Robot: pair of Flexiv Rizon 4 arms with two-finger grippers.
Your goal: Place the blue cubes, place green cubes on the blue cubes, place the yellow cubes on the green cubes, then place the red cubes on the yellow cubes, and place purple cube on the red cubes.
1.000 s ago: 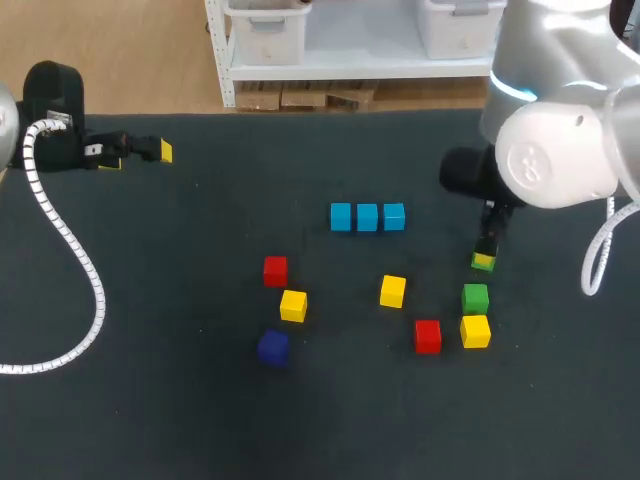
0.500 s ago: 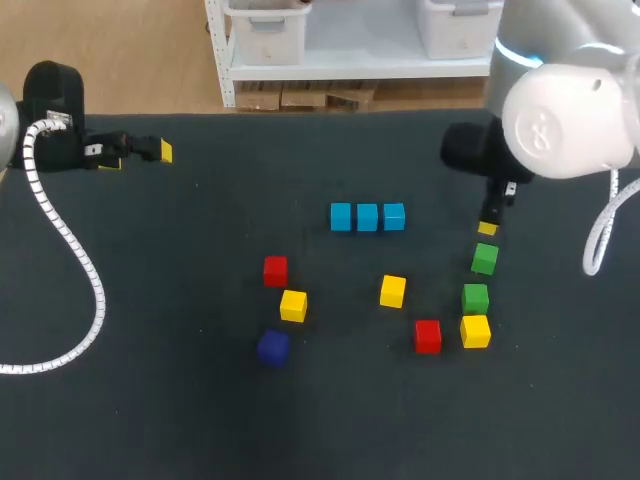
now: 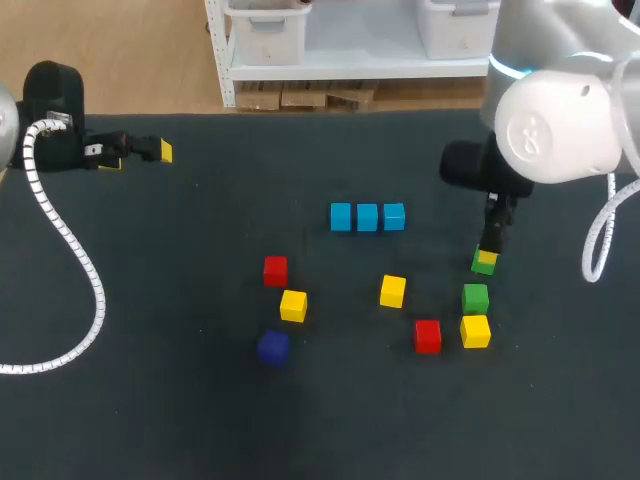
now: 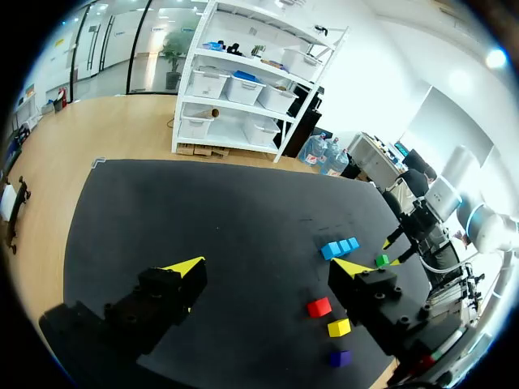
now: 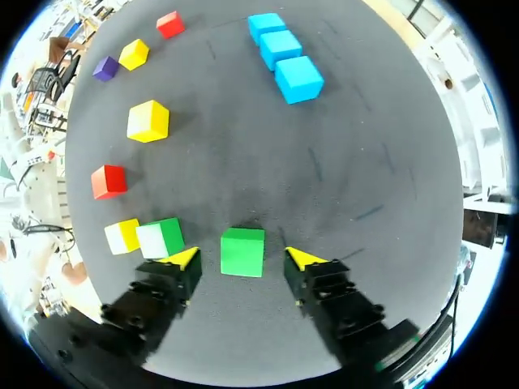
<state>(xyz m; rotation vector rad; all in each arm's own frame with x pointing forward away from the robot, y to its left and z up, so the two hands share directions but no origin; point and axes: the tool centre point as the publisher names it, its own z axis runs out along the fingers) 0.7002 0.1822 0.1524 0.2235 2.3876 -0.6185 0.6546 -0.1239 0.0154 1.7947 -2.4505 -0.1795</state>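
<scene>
The right gripper [image 5: 242, 258] is hanging low over a green cube [image 5: 242, 250], its fingers spread, with the cube sitting between the two yellow tips. Neither tip looks to be touching it, so nothing is being gripped. The left gripper [image 4: 268, 267] is also spread and empty, resting well apart from all the cubes.

The green cube looks small, stiff and light, with flat, smooth faces. It will probably take a firm pinch without giving, but could slip or twist if caught by an edge. The best hold seems to be on the two opposite side faces now facing the fingers, taken square and near the cube's middle.

The table [image 5: 357, 186] is wearing a dark matte cover that likely offers some friction, so the cube should be staying put as the fingers close. Room is uneven. A second green cube [image 5: 162, 237] is lying just beside one fingertip, with a yellow cube [image 5: 122, 235] touching its far side, while beside the other finger there is only bare cover. The blue cubes [image 5: 282, 49] are sitting in a touching row well ahead of the gripper, with nothing on top.
</scene>
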